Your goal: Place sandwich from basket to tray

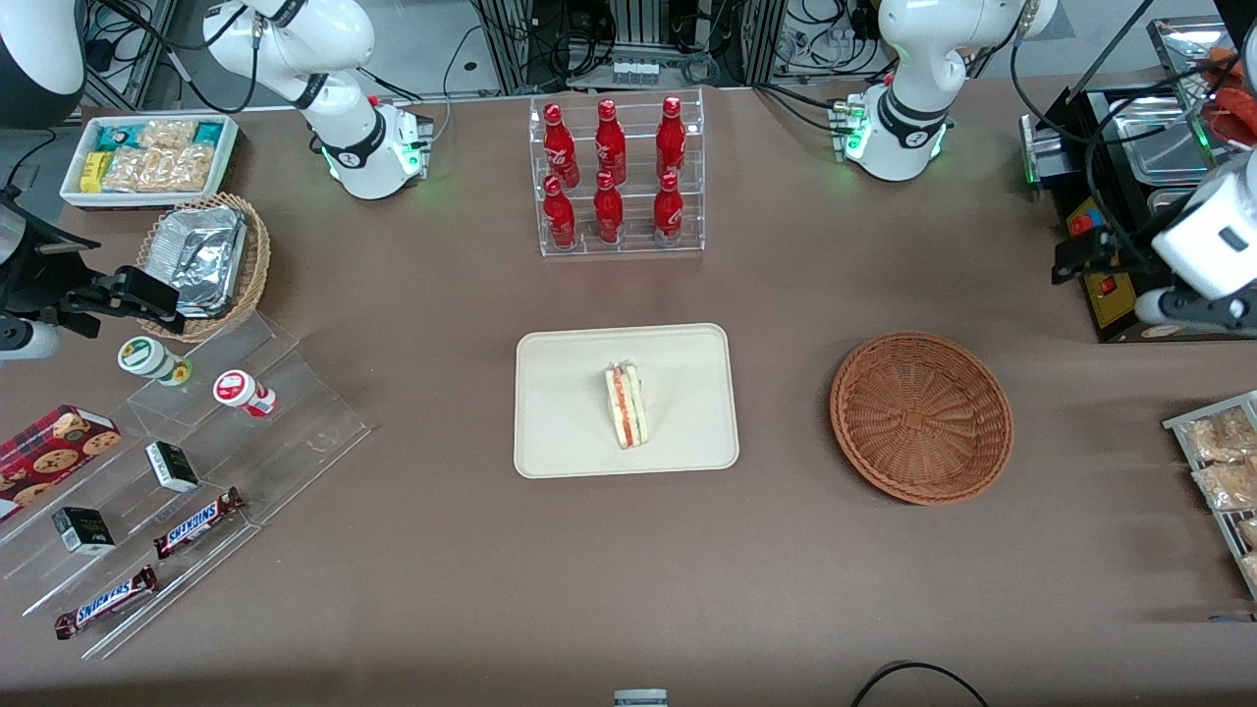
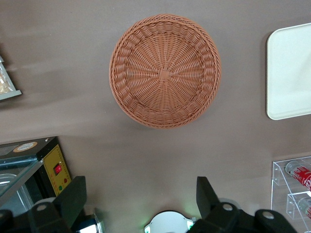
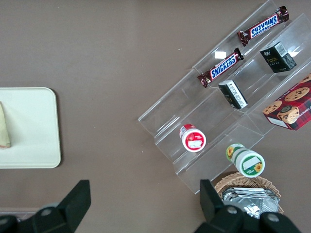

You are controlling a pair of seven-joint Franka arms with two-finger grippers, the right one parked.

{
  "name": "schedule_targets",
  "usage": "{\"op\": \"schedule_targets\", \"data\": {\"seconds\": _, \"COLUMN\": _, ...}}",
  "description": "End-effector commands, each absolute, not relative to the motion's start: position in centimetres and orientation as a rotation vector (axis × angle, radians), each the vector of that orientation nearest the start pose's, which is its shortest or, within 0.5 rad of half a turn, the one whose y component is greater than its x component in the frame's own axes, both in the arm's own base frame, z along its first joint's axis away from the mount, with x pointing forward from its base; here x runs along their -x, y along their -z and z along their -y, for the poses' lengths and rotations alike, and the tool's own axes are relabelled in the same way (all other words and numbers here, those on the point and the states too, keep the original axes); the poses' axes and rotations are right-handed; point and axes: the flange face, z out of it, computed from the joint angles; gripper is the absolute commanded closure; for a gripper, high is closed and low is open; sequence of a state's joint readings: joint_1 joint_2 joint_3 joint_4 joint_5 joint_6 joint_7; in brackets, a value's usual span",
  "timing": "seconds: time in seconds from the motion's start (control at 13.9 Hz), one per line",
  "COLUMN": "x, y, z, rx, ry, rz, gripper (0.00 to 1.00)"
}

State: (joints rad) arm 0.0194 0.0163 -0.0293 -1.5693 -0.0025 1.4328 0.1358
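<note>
Front view is showing the sandwich (image 1: 626, 405) sitting on the tray (image 1: 560, 432), basket (image 1: 921, 417) empty; gripper (image 2: 141, 194) is hanging at basket's 1 o'clock, fingers (image 2: 73, 196) spread open, so swinging low risks clipping that rim.

**Left arm: visible hardware**

Arm (image 1: 918, 59) has glossy white rounded shells with black joint rings. Its base (image 1: 894, 137) glows green, with black cables trailing off it. Gripper (image 2: 141, 199): two matte black wedge-shaped fingers (image 2: 73, 196), set wide apart with nothing between them. Above each finger sits a black mount block with a round silver screw head (image 2: 38, 208). Beyond the gripper, the base's white rounded housing with small green lights.
</note>
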Motion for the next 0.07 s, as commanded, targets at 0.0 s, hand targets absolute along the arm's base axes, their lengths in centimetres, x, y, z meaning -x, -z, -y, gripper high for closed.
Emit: {"op": "schedule_targets", "data": {"seconds": 0.0, "x": -52.83, "y": -61.52, "z": 0.51, "rx": 3.125, "ry": -0.229, "rz": -0.232, "gripper": 0.00}}
